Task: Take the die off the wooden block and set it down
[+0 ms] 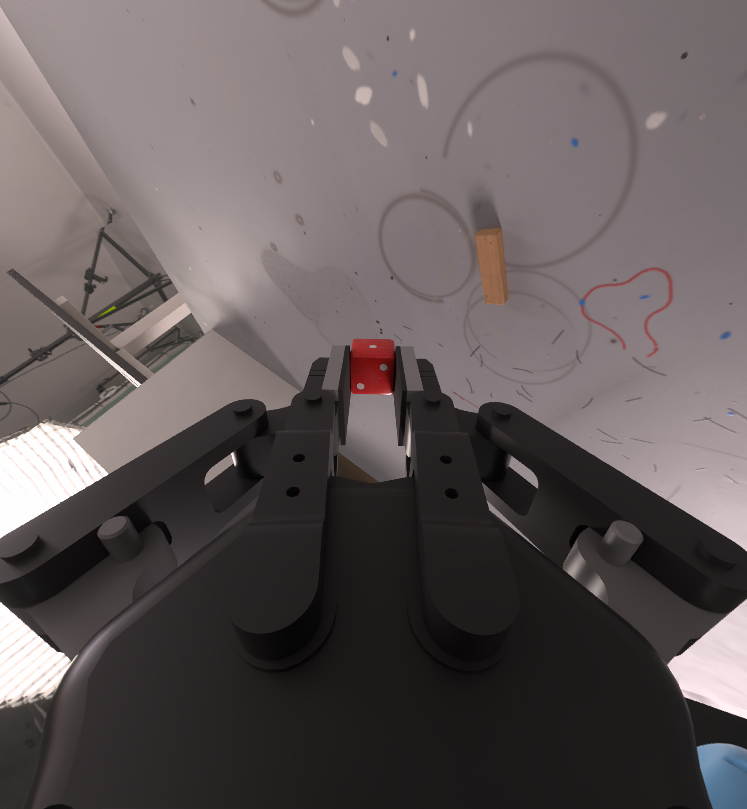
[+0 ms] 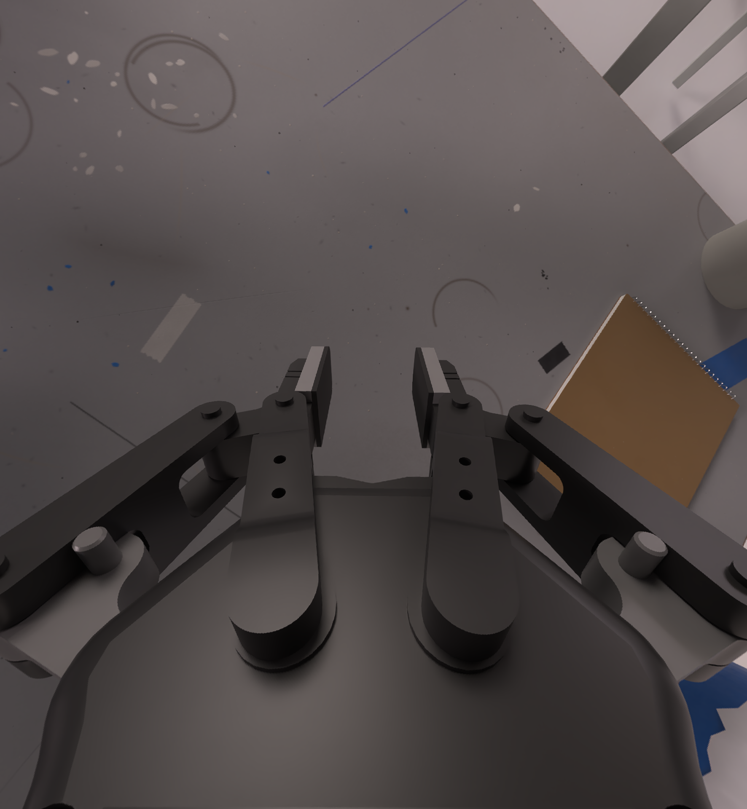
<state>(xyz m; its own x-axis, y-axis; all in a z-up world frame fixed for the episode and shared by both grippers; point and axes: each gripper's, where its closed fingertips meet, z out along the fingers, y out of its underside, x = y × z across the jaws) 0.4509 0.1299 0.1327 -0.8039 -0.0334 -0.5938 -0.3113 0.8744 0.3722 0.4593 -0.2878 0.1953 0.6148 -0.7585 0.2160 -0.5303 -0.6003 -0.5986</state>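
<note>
We held the red die between the two pads of our left hand, closed on it from both sides, and the die was up in the air, near the front edge of the tabletop. The wooden block stood farther away and to the right, well apart from the die, with nothing on it. So we judged that the lifting part was done and only the setting down remained.

To do this well, we thought the left hand should go down slowly over a bare part of the tabletop, away from the block, and open only when the die touched the surface, so it would not roll or bounce.

Our right hand was open and empty over another part of the tabletop, with a brown notebook and a roll of tape to its right.

We could read no brand, label or writing; we saw only white pips on the die and pen marks and rings on the tabletop.
</note>
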